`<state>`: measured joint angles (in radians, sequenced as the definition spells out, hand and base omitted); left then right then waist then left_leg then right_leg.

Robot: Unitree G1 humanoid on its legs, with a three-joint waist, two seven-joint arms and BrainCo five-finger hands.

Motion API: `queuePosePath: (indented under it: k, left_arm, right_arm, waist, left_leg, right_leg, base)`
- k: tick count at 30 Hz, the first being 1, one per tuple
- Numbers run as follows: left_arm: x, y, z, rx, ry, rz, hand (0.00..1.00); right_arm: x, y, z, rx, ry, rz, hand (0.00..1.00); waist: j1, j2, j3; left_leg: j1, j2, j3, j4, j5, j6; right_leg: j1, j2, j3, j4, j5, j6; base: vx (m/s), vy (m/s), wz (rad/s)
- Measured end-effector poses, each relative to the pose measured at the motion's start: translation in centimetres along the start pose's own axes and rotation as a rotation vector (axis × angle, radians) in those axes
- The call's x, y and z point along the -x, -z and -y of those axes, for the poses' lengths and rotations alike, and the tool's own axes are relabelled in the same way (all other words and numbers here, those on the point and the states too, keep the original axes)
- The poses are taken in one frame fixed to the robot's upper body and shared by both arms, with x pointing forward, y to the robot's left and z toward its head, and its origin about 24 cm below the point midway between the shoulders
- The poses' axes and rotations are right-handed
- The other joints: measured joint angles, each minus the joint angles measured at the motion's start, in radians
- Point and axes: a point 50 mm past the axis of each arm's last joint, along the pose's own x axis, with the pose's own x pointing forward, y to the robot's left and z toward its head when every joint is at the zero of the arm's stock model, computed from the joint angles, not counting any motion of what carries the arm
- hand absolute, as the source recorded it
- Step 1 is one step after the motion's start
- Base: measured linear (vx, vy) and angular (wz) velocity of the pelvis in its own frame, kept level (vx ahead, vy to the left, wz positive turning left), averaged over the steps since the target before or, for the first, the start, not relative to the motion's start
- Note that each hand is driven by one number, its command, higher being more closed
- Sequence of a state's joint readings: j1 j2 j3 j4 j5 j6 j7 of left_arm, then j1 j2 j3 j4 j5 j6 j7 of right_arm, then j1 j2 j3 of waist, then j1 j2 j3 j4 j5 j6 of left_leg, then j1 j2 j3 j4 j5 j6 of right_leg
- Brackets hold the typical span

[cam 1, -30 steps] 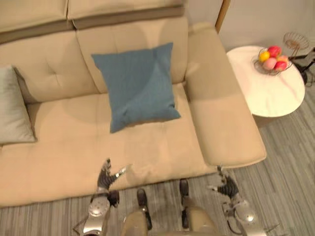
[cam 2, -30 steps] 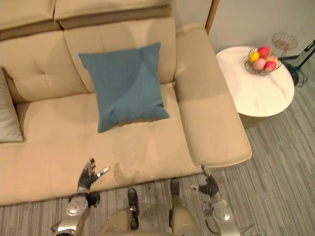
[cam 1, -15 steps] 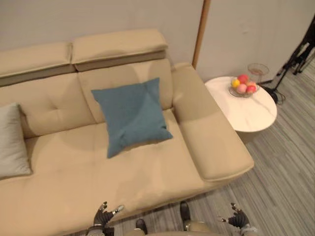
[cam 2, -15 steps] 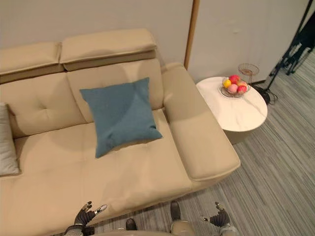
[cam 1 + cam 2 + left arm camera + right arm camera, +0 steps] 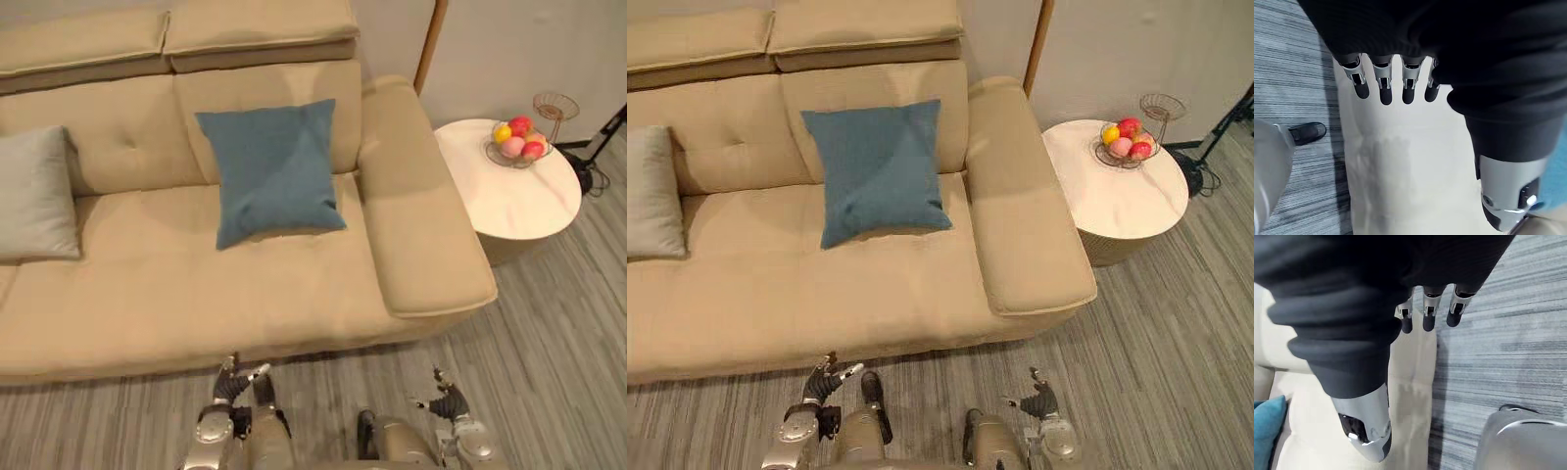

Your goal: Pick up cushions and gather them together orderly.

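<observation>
A blue cushion (image 5: 274,170) leans against the backrest of the beige sofa (image 5: 176,284), on its right seat. A light grey cushion (image 5: 37,194) rests against the backrest at the sofa's left end. My left hand (image 5: 232,382) hovers low in front of the sofa's front edge with relaxed fingers (image 5: 1382,88) and holds nothing. My right hand (image 5: 446,399) hangs over the floor near the sofa's right front corner, fingers (image 5: 1428,314) loose and empty. Both hands are well short of either cushion.
A round white side table (image 5: 519,196) stands right of the sofa's armrest (image 5: 416,201), carrying a wire bowl of fruit (image 5: 516,139) and a small wire stand (image 5: 554,105). Grey striped floor (image 5: 558,343) runs in front and to the right. A wall rises behind the sofa.
The camera view has shifted, showing more of the grey cushion. Both hands stay low in front of the sofa, open and empty; cushions have not moved.
</observation>
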<state>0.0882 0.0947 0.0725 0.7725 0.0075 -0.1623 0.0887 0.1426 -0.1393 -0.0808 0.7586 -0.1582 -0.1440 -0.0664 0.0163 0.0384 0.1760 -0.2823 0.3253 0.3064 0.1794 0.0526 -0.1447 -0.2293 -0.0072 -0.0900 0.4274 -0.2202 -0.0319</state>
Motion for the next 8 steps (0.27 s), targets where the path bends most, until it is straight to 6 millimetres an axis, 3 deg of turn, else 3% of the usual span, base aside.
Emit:
queuePosePath:
  k: [2,3,5,7,8]
  left_arm:
    - [0.2,0.4,-0.1,-0.001,-0.001,-0.01,0.0]
    - [0.2,0.3,-0.1,0.0,-0.003,-0.006,0.0]
    - [0.1,0.2,-0.3,0.004,-0.01,-0.005,0.0]
    - [0.1,0.3,-0.2,0.002,-0.007,-0.006,0.0]
    - [0.1,0.2,-0.4,-0.004,-0.01,-0.007,0.0]
  right_arm:
    - [0.0,0.0,0.5,0.006,0.011,0.0,0.0]
    - [0.0,0.1,0.7,0.003,0.018,-0.004,0.0]
    - [0.0,0.2,0.9,-0.002,0.025,-0.009,0.0]
    - [0.0,0.6,0.9,-0.003,0.024,-0.026,0.0]
    - [0.1,1.1,0.7,-0.006,0.017,-0.052,0.0]
  waist:
    - [-0.005,-0.011,0.004]
    - [-0.004,-0.011,0.004]
    - [-0.003,-0.009,0.003]
    - [-0.007,-0.002,-0.003]
    - [-0.011,-0.003,-0.009]
  left_leg:
    - [0.006,-0.032,-0.028,0.154,-0.012,0.013]
    - [0.027,-0.049,-0.035,0.206,-0.083,0.021]
    - [0.077,-0.063,-0.034,0.247,-0.167,0.039]
    - [0.145,-0.091,-0.029,0.175,-0.209,0.04]
    - [0.19,-0.117,-0.028,0.043,-0.204,0.029]
  right_leg:
    - [-0.007,-0.02,-0.006,-0.016,0.027,-0.005]
    - [-0.012,-0.027,-0.006,-0.027,0.044,-0.002]
    - [-0.014,-0.031,-0.003,-0.066,0.08,0.009]
    - [-0.008,-0.031,-0.001,-0.111,0.114,0.028]
    - [-0.002,-0.035,-0.002,-0.149,0.135,0.052]
  base:
    - [-0.17,-0.063,0.17]
    - [-0.15,0.016,0.17]
    - [-0.16,0.097,0.01]
    - [-0.15,0.144,0.01]
    - [-0.09,0.097,0.04]
